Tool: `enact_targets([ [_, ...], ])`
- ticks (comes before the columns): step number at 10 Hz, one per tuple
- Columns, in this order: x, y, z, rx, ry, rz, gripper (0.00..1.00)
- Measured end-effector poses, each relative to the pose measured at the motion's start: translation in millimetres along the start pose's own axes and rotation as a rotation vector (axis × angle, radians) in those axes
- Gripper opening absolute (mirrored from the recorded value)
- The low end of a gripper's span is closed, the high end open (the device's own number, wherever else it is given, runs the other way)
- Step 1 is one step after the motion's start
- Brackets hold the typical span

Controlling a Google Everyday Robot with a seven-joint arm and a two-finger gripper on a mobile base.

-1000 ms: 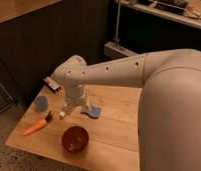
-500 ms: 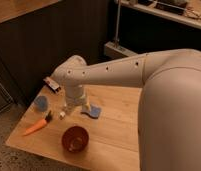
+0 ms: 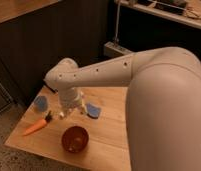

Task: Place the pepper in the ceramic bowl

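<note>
The orange pepper [image 3: 36, 126] lies on the wooden table [image 3: 109, 140] near its left edge, its dark green stem end pointing up-right. The dark reddish-brown ceramic bowl [image 3: 75, 139] stands near the table's front, right of the pepper. My gripper [image 3: 63, 113] hangs from the white arm well above the table, between the pepper's stem end and the bowl's far rim, touching neither.
A small light-blue cup [image 3: 40, 103] stands at the table's left back. A blue object [image 3: 92, 110] lies right of the gripper. My white arm [image 3: 159, 100] fills the right side. A dark wall is behind the table.
</note>
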Motion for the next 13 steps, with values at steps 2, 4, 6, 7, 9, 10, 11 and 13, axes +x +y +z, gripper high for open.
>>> enact_targets([
  [2,4.6,40.6,15.8,0.061,0.001,-0.102,0.65],
  [4,13.1,82.0,28.6,0.084,0.008,-0.2,0.65],
  [6,24.8,135.7,36.4,0.044,0.005,-0.377,0.65],
  [7,29.2,155.9,36.3,0.016,0.0,-0.452,0.65],
  [9,36.8,194.3,36.4,-0.05,-0.005,-0.639,0.65],
  [10,37.0,200.3,37.4,-0.067,0.0,-0.687,0.65],
  [11,34.8,209.4,38.4,-0.095,0.006,-0.774,0.65],
  [13,25.6,215.8,38.6,-0.105,0.0,-0.87,0.65],
])
